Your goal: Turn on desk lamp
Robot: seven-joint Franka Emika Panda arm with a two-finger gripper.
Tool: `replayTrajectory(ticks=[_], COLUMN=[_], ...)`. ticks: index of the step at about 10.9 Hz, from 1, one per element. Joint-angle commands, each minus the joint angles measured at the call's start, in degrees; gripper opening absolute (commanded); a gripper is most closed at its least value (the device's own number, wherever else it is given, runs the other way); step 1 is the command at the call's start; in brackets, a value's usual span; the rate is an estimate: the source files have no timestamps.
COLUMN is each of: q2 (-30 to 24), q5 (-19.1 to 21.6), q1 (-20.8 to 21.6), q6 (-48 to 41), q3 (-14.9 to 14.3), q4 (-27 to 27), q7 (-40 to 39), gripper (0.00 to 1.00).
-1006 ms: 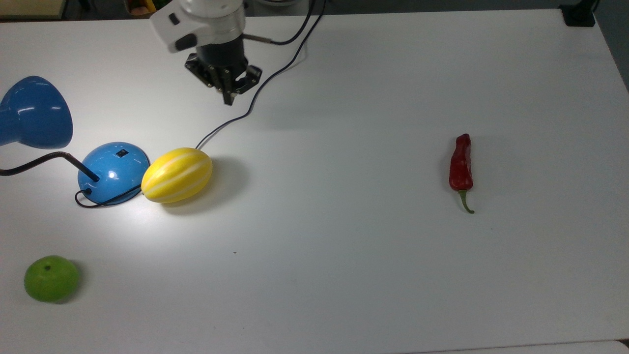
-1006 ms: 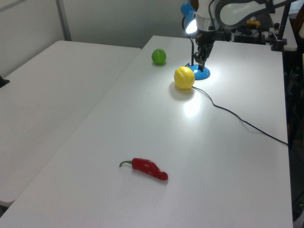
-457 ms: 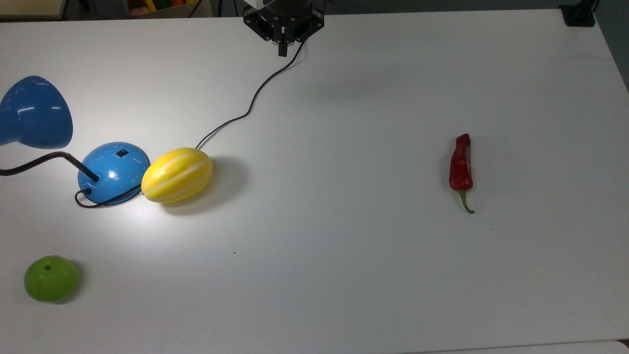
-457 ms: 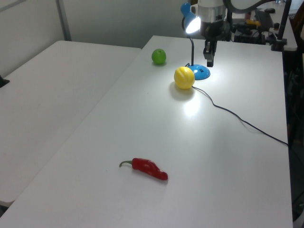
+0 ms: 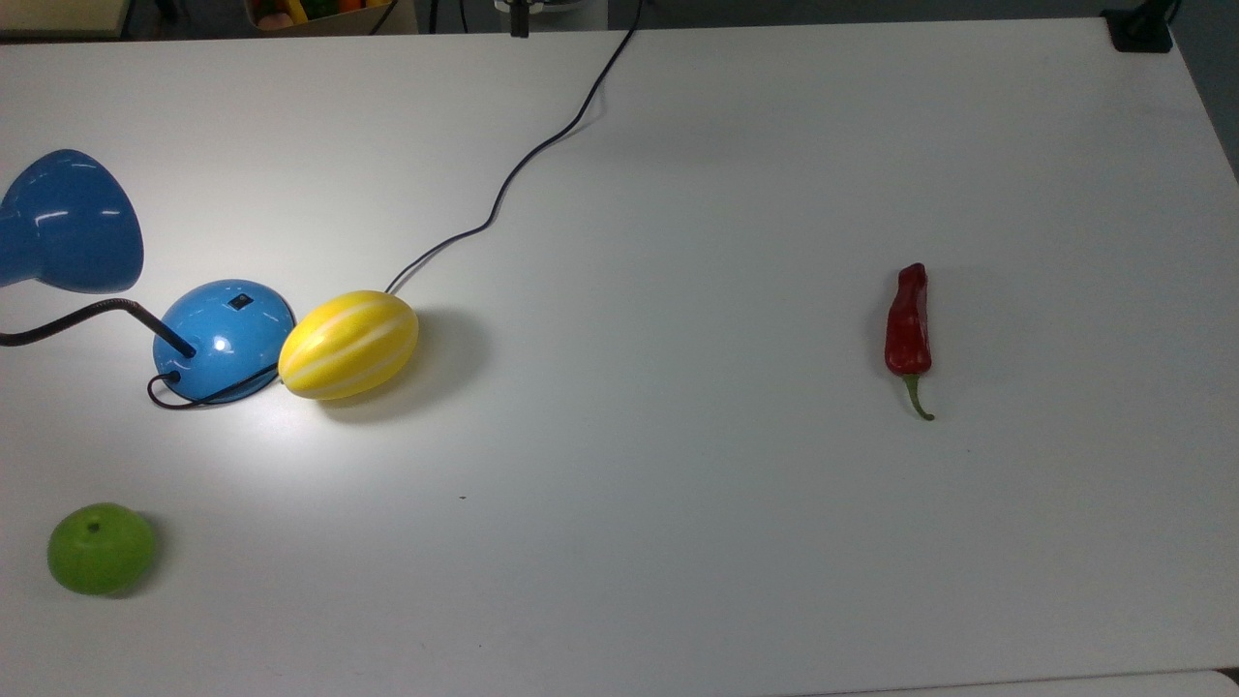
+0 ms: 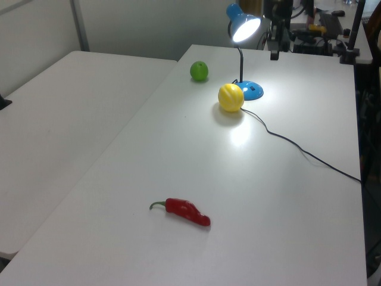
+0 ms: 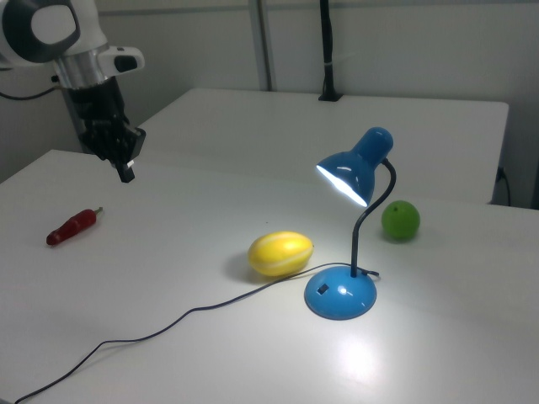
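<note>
Now hand (image 7: 126, 172) looks closed, holding nothing, raised above the worktop (image 7: 168, 252), pointing down, well apart from desk lamp (image 7: 347, 252). Lamp lit, base just beside yellow melon (image 7: 280, 253).

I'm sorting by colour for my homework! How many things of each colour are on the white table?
Blue: 1, the desk lamp
Yellow: 1, the striped melon
Green: 1, the round green fruit
Red: 1, the chili pepper
Total: 4

2 white tables (image 6: 53, 113) (pushed together) against pale walls (image 7: 404, 42).
</note>
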Motion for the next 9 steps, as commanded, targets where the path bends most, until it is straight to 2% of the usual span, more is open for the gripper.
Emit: replayTrajectory(ticks=[1, 4, 5, 6, 9], q2=[0.43, 0.17, 0.17, -0.01, -0.1], q5=[1.41, 1.59, 1.51, 1.5, 1.33], q1=[-0.95, -2.01, -2.1, -2.19, -2.45], q6=[-2.2, -2.37, -2.38, -3.07, -4.75], q3=[-1.24, -1.07, -1.15, -1.15, -1.24], q4=[3.4, 3.41, 3.41, 3.41, 3.58], q7=[-1.67, -1.85, -1.85, -1.93, -1.94], gripper=[0.03, 0.45, 0.8, 0.97, 1.0])
